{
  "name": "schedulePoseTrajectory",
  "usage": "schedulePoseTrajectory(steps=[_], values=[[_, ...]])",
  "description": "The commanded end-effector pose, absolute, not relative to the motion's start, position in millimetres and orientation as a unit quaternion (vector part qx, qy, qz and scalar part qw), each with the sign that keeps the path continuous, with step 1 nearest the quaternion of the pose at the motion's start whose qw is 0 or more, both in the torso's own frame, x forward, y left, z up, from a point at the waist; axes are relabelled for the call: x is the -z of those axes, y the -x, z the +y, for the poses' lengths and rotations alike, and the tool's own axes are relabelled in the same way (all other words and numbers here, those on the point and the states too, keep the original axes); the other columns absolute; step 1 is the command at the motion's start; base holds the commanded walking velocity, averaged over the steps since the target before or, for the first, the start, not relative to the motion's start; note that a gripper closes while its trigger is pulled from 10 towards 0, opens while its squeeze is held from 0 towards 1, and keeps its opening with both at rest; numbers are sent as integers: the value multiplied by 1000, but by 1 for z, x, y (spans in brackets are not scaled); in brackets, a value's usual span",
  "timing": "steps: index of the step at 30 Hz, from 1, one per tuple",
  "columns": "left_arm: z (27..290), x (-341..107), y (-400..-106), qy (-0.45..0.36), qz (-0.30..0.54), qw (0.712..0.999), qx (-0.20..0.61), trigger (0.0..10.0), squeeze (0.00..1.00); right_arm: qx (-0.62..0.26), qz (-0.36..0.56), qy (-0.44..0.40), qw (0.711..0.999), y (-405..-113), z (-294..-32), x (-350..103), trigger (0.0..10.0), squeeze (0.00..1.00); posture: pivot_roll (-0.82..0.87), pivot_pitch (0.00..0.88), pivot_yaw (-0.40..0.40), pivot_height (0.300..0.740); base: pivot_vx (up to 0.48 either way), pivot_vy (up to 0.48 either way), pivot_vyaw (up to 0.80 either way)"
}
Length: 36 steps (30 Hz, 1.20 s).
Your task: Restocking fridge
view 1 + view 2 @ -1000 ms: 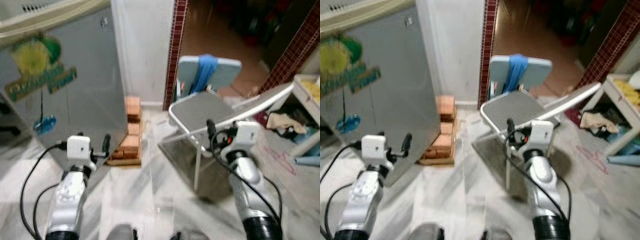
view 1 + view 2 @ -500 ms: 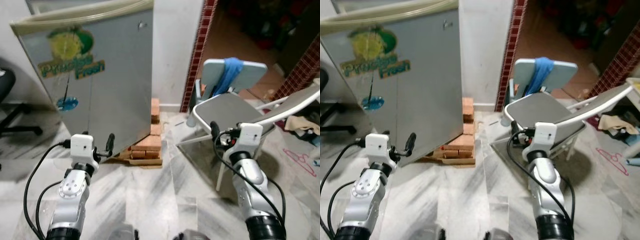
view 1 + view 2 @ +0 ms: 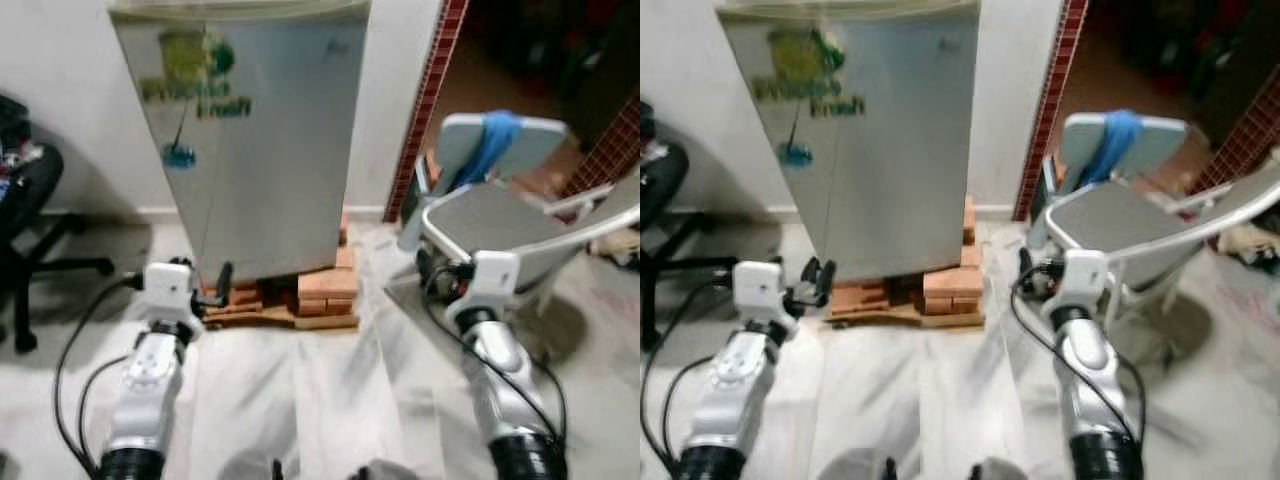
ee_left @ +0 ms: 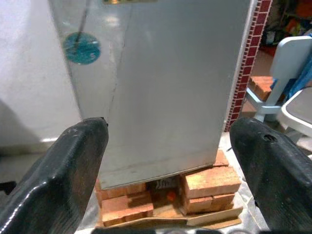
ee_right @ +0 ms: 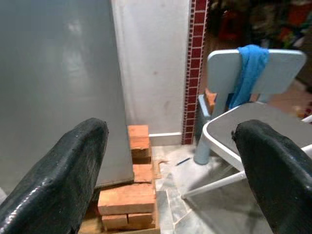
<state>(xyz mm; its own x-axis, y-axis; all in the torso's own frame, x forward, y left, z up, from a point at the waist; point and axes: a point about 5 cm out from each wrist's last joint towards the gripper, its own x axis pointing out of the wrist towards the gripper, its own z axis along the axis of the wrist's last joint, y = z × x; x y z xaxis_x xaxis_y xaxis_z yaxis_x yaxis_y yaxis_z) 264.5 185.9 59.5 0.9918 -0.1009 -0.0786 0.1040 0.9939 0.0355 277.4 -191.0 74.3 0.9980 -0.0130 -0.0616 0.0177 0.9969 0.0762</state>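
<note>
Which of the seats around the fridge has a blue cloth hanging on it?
The pale chair right of the fridge: blue cloth drapes over its backrest. The black office chair on the left has none.

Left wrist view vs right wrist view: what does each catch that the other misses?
Left wrist: the round teal sticker on the door of the silver fridge, and the fridge's full base sitting on the stacked red bricks.

Right wrist: more of the pale blue chair, with a blue cloth draped over its backrest, and a grey-seated white-framed folding chair in front of it.

Both: the fridge, the bricks, the dark red tiled door edge, and an open tool, left tool and right tool, both empty.
</note>
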Motion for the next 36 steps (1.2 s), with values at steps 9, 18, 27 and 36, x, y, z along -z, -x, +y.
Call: schedulePoseTrajectory(steps=[9,18,27,36], values=[[190,-54,-256,-33,47,997,57,10000,0,-1,25,-42,999,-271,-183,-76,10000,0,57,0,-25,740,0,480,0],[189,-51,-253,-35,55,996,61,10000,0,-6,30,-41,999,-271,-179,-75,10000,0,63,0,-26,740,0,480,-725],[190,-51,-254,-40,49,996,70,10000,0,-5,29,-39,999,-272,-181,-76,10000,0,61,0,-26,740,0,141,-800],[198,-52,-255,-40,48,996,70,10000,0,-4,28,-38,999,-273,-182,-77,10000,0,64,0,-27,740,0,0,-800]])
